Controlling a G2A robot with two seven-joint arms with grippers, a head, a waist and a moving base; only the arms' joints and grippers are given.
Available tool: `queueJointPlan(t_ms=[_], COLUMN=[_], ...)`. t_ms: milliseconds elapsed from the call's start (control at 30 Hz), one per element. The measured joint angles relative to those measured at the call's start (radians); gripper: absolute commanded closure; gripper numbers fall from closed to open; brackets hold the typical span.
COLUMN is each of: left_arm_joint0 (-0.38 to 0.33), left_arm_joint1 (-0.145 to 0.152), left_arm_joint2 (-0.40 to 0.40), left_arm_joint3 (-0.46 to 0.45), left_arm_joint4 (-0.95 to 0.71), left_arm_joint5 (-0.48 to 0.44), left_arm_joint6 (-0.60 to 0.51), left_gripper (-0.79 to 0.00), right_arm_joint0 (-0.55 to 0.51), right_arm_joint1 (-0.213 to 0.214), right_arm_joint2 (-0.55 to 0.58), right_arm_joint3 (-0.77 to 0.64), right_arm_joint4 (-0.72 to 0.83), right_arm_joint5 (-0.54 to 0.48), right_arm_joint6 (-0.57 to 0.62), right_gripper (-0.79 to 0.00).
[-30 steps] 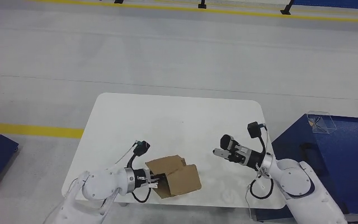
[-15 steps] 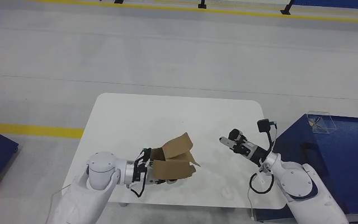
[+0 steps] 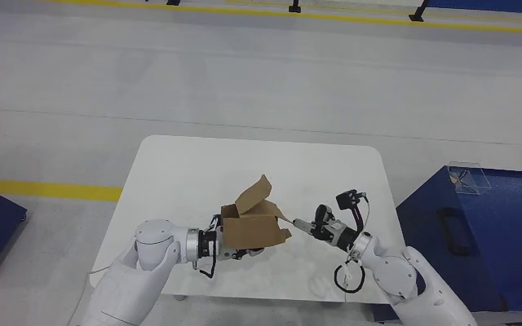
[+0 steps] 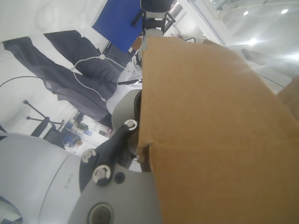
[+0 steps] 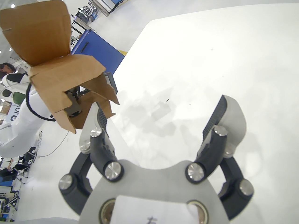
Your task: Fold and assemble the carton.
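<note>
L gripper (image 3: 218,244) pinches the carton (image 3: 251,225) at its wall, held up over the table (image 3: 204,167) nr the front edge, top flap (image 3: 254,193) standing. R gripper (image 5: 163,107) is spread wide, one finger (image 5: 101,115) right at the loose side flap (image 5: 102,96). Best approach, I reckon: press that flap in square to its crease w/ the finger's flat, slowly, L grip firm so the box can't twist or slip

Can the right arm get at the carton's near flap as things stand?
Probably yes: the right pincer is open, one finger by a flap of the carton, nothing between them; the left pincer holds the carton up.
</note>
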Motion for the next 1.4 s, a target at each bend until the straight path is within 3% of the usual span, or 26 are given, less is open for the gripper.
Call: queueJointPlan(t_ms=[433, 700, 967, 1400], left_arm_joint0=[-0.003, -0.011, -0.020, -0.029], left_arm_joint1=[0.003, 0.005, 0.006, 0.007], left_arm_joint2=[0.021, 0.036, 0.055, 0.071], left_arm_joint3=[-0.004, 0.010, 0.020, 0.030], left_arm_joint4=[-0.013, -0.025, -0.036, -0.051], left_arm_joint5=[-0.044, -0.048, -0.044, -0.043], left_arm_joint6=[0.028, 0.030, 0.042, 0.067], left_gripper=[0.000, 0.000, 0.000, 0.000], right_arm_joint0=[0.059, 0.050, 0.041, -0.025], right_arm_joint1=[-0.038, -0.036, -0.045, -0.028], right_arm_joint2=[-0.147, -0.089, -0.115, 0.024], right_arm_joint3=[0.055, 0.061, 0.058, -0.018], right_arm_joint4=[-0.058, -0.025, -0.036, 0.000], right_arm_joint5=[-0.017, -0.033, -0.044, -0.071], right_arm_joint6=[0.009, 0.005, 0.016, 0.024], right_gripper=[-0.785, -0.785, -0.785, -0.785])
